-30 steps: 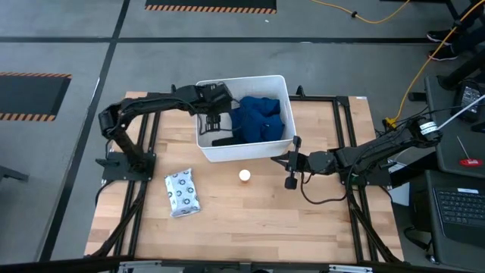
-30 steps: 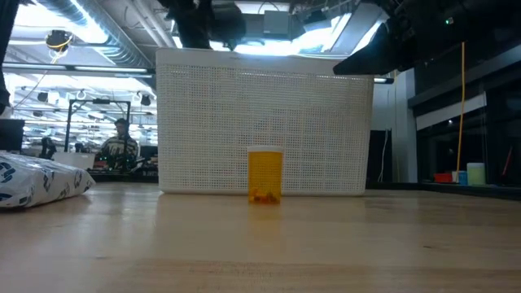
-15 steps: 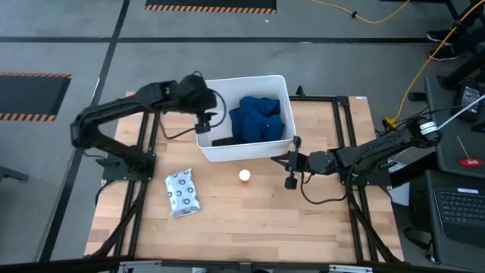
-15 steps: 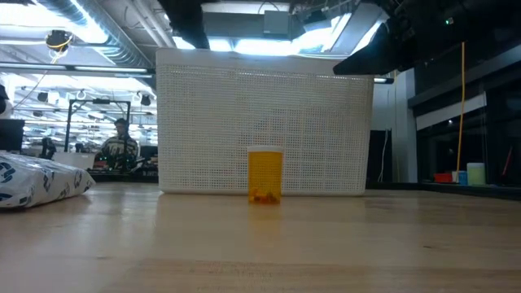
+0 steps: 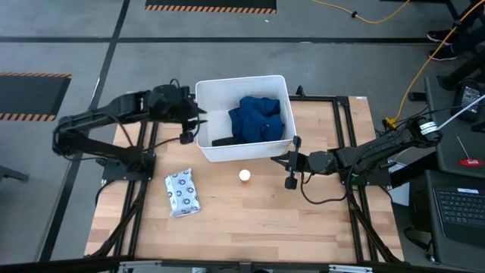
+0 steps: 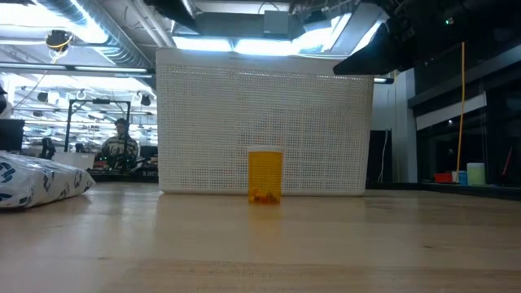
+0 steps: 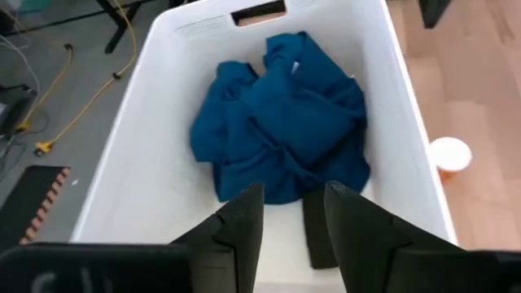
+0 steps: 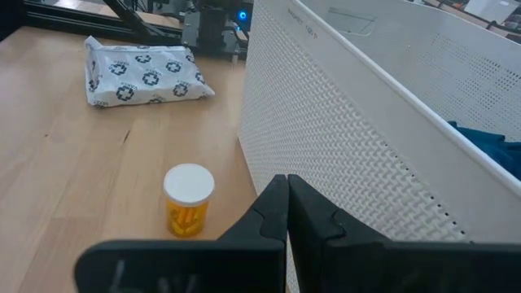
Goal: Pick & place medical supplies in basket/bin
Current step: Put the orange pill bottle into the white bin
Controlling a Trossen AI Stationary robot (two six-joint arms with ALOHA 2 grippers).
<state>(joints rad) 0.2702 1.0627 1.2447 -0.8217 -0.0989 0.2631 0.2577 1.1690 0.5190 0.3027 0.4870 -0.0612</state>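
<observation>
The white tub (image 5: 203,144) stands at the table's far middle. In it lie the dark-blue cloth (image 5: 259,118) and the black oblong (image 5: 223,141), both also in the left wrist view: cloth (image 7: 277,130), oblong (image 7: 319,236). The orange bottle with white cap (image 5: 245,176) stands upright on the table just in front of the tub. The white dotted packet (image 5: 183,192) lies flat at the near left. My left gripper (image 5: 191,126) is open and empty, above the tub's left rim. My right gripper (image 5: 284,161) is shut and empty by the tub's near right corner.
The tub's tall perforated wall (image 8: 366,146) stands close beside my right gripper (image 8: 286,203). The bottle (image 8: 188,199) and packet (image 8: 142,72) lie beyond it on the wooden top. Black frame rails (image 5: 333,98) run along the table's sides.
My left gripper has drawn back from over the tub's left part toward the table's left edge and now is above the tub's left rim. The black oblong and the cloth have stayed in the tub.
</observation>
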